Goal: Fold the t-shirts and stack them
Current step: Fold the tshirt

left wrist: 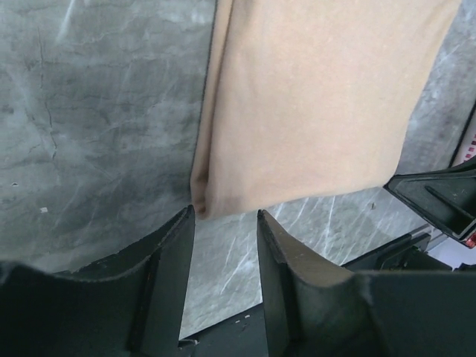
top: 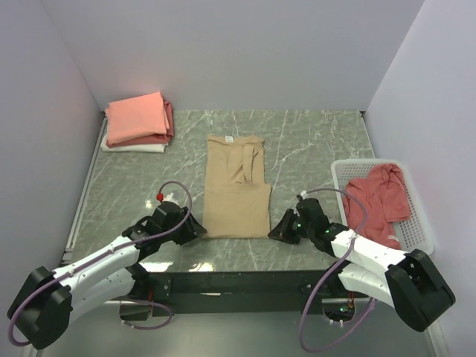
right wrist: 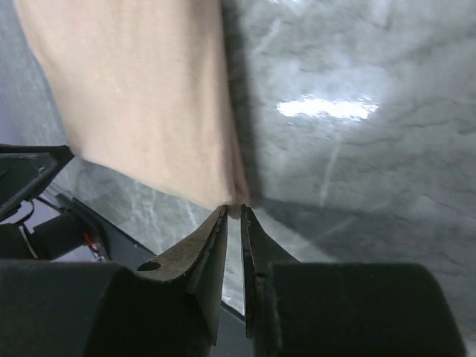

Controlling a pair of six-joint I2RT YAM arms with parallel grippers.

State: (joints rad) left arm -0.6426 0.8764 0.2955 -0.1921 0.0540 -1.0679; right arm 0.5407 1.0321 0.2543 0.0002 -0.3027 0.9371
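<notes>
A grey-green marbled tabletop (top: 312, 141) with pale veins fills the middle. Plain pale walls close it in: a back wall (top: 230, 52) along its far edge, a left wall (top: 37, 111) and a right wall (top: 431, 89) at its sides. A metal strip (top: 84, 186) runs down its left edge and a black rail (top: 245, 282) along its near edge. A bright glare (right wrist: 327, 109) lies on its polished surface.

Likely lab; plain walls (top: 223, 52), marble tabletop (top: 312, 149)

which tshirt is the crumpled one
The dusty red t-shirt, bunched up in the white basket on the right. The tan t-shirt lies flat mid-table, and the others sit folded in the stack at the back left.
</notes>
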